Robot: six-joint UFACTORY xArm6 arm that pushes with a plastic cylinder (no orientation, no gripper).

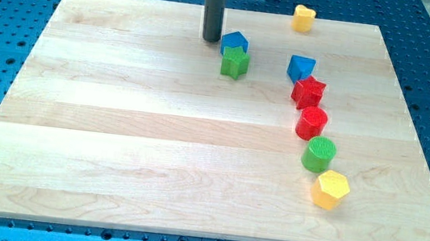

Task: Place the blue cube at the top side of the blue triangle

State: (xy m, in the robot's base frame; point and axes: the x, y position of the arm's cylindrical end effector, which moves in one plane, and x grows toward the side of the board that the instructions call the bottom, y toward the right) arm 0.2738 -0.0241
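Observation:
The blue cube [235, 42] sits near the board's top middle, touching a green star [235, 63] just below it. The blue triangle [301, 67] lies to the cube's right and slightly lower, more than one and a half block widths apart from it. My tip [211, 39] is on the board just left of the blue cube, very close to its left side; I cannot tell if it touches.
A red star [308, 91] touches the blue triangle from below. Below it run a red cylinder [311, 122], a green cylinder [319, 154] and a yellow hexagon [330, 189]. A yellow block [303, 19] sits at the wooden board's [117, 126] top edge.

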